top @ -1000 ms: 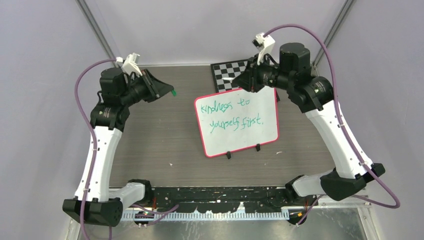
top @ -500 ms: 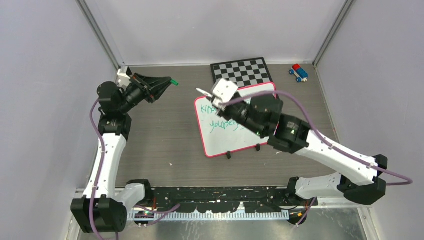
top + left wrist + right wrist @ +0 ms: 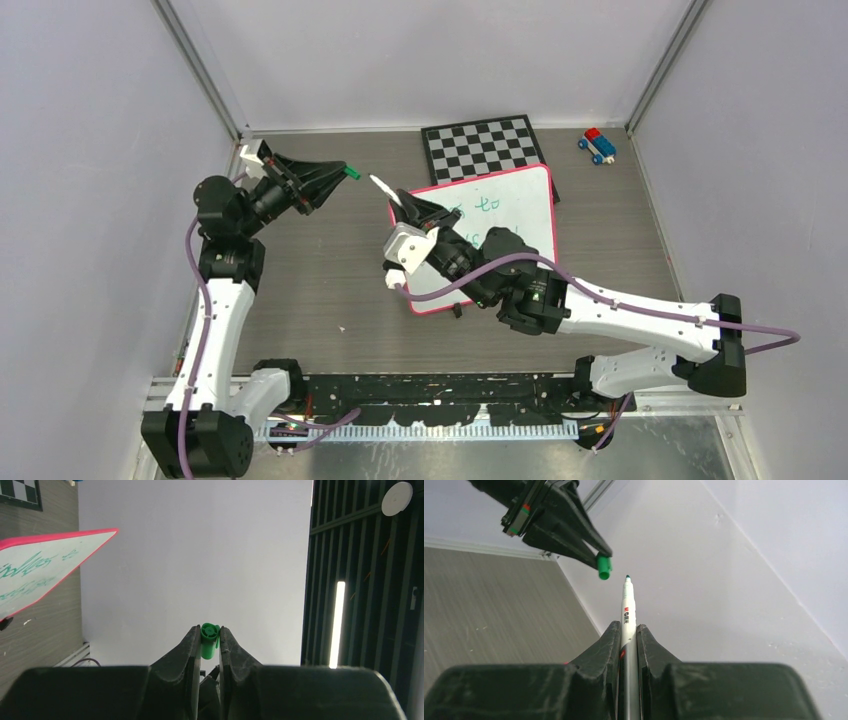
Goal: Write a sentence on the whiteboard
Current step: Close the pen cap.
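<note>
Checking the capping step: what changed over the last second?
The right arm swung left across the whiteboard, so the right gripper now points its marker tip at the green cap in the left gripper, just short of it. The left arm moved the cap slightly toward the far side. Both grippers stayed shut on their items; the whiteboard, the sentence and the chequered board did not move.

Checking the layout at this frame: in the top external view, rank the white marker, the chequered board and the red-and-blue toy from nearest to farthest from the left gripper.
From the left gripper, which holds a green cap:
1. The white marker, just to its right, held in the right gripper.
2. The chequered board, farther right, at the back of the table.
3. The red-and-blue toy, in the back right corner.
</note>
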{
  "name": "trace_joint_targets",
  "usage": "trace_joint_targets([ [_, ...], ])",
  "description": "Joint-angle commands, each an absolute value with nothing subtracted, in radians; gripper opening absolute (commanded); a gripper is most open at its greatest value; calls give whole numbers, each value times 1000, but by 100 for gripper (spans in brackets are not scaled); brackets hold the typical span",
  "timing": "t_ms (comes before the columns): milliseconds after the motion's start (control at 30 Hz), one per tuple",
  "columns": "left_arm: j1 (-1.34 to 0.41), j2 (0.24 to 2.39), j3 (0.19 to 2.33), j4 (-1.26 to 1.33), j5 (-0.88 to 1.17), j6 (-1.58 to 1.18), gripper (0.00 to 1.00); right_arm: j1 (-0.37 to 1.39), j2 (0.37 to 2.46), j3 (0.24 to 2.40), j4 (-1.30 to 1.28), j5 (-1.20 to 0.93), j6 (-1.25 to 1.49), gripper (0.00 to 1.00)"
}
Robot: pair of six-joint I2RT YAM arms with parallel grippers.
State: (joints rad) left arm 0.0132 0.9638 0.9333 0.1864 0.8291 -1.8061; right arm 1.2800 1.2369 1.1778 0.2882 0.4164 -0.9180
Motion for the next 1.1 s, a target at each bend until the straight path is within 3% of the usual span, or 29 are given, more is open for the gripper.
trace_joint_targets([
  [0, 9, 949, 931, 244, 854, -1820, 0, 1287, 1229, 1184, 420, 452, -981, 0],
  [1067, -38, 957, 967, 282, 869, -1852, 0, 1316, 1251, 1194, 283, 475, -990, 0],
])
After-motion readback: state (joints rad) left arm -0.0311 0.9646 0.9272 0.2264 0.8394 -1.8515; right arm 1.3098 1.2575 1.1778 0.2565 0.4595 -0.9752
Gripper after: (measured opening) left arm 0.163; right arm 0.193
